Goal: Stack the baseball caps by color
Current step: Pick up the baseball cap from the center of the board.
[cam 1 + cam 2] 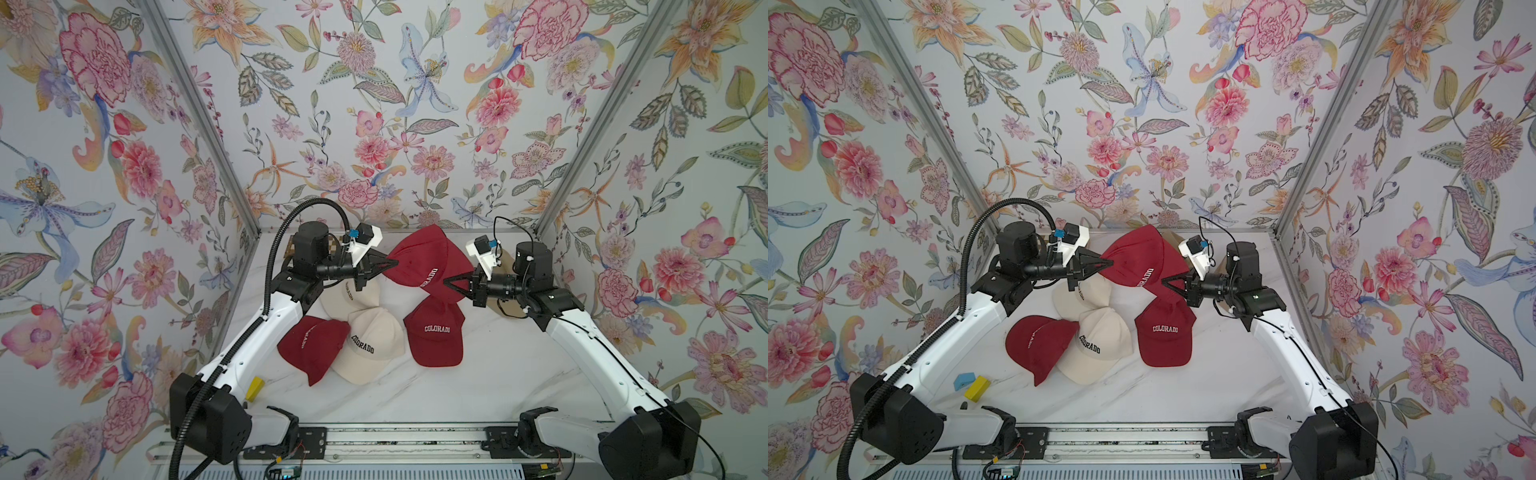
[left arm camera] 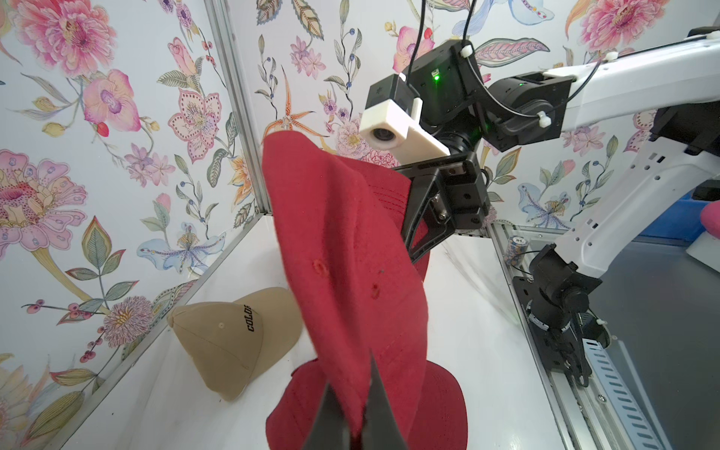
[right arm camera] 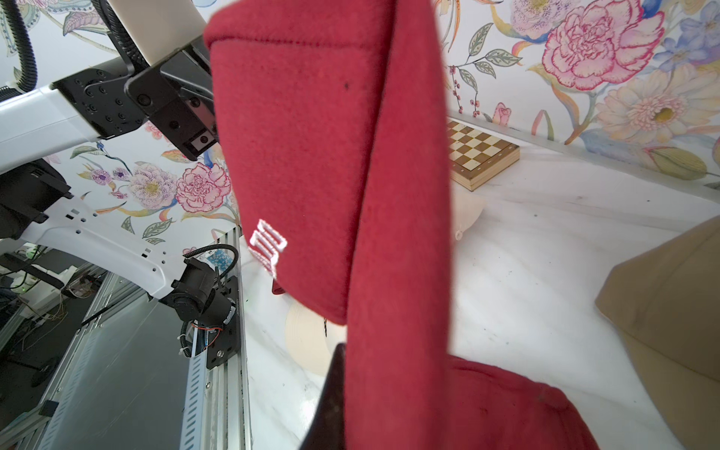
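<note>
Above the desk (image 1: 498,374), with left hand (image 1: 395,262) and right hand (image 1: 446,282) both clamped shut on opposite edges of the raised dark red cap (image 1: 415,255): open the left hand while the right hand keeps the cap held up. Avoid sideways pull. Release the right hand only later.

Chessboard (image 3: 481,156) by wall; yellow block (image 1: 977,388) beside blue block (image 1: 963,380)
</note>
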Available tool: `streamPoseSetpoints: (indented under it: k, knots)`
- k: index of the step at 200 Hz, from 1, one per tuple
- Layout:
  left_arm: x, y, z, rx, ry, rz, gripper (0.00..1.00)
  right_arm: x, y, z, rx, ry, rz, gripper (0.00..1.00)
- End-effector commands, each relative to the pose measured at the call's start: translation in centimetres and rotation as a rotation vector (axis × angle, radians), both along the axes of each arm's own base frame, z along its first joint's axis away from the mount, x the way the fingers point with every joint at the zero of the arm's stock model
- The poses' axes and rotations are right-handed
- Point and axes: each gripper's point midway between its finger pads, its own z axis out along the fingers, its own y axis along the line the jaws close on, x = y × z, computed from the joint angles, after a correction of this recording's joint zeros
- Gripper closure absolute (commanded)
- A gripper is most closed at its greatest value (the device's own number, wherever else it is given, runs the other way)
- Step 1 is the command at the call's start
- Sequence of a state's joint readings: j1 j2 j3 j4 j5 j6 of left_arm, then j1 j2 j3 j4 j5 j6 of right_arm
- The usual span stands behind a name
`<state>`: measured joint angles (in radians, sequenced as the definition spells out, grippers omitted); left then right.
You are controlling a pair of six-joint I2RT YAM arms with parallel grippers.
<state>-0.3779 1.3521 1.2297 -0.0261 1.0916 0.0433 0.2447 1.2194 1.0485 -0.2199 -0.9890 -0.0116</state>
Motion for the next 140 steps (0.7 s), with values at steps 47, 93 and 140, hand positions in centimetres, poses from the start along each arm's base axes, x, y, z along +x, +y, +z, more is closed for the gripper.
streamPoseSetpoints:
  k: [47, 93, 140]
  knots:
    - [-1.7, 0.4, 1.5, 0.015, -0.065, -0.081, 1.0, 2.2, -1.7, -1.7, 0.0, 0.065, -0.046, 1.0]
    - [-0.5, 0.3, 0.4, 0.034, -0.021, -0.048, 0.53, 1.8, -1.3, -0.7, 0.031, 0.054, -0.03, 1.0]
    - [1.0, -0.1, -2.1, 0.049, 0.052, -0.005, 0.38, 0.3, -0.4, 1.4, 0.045, 0.006, -0.001, 1.0]
